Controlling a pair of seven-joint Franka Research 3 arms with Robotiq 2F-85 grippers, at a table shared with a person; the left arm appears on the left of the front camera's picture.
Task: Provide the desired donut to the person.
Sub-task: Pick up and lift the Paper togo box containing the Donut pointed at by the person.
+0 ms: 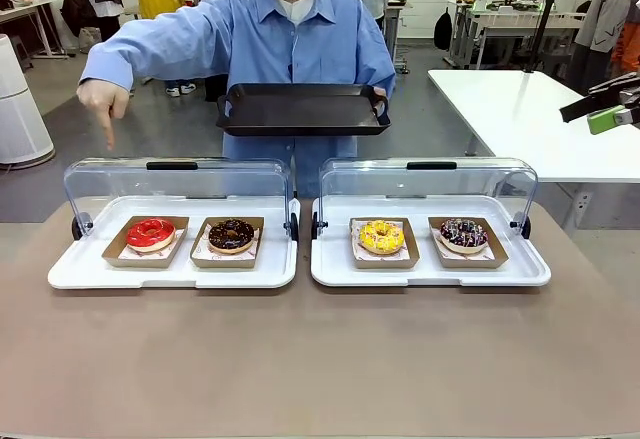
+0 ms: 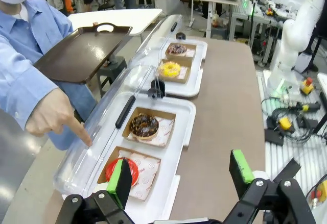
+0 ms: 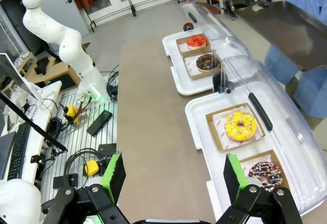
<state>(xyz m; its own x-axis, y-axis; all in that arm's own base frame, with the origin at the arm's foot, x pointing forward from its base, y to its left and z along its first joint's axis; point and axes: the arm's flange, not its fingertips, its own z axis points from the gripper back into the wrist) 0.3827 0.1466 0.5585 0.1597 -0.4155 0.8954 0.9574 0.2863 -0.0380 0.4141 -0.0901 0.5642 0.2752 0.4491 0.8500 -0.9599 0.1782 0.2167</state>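
Observation:
The person (image 1: 290, 39) stands at the far side and holds a black serving tray (image 1: 300, 109) in one hand. The other hand (image 1: 105, 109) points a finger down over the clear lid at the red-glazed donut (image 1: 150, 232) in the left white tray (image 1: 170, 271). Beside that donut sits a chocolate donut (image 1: 231, 234). The right white tray (image 1: 430, 271) holds a yellow donut (image 1: 381, 236) and a dark sprinkled donut (image 1: 463, 233). My left gripper (image 2: 180, 173) hovers open to the left of the trays. My right gripper (image 3: 173, 175) is open, high above the table to the right of the trays.
Each donut lies in its own brown paper tray. Both clear lids (image 1: 180, 184) stand tipped open toward the person. The brown table (image 1: 320, 359) is bare in front of the trays. A second white table (image 1: 540, 119) stands at the back right.

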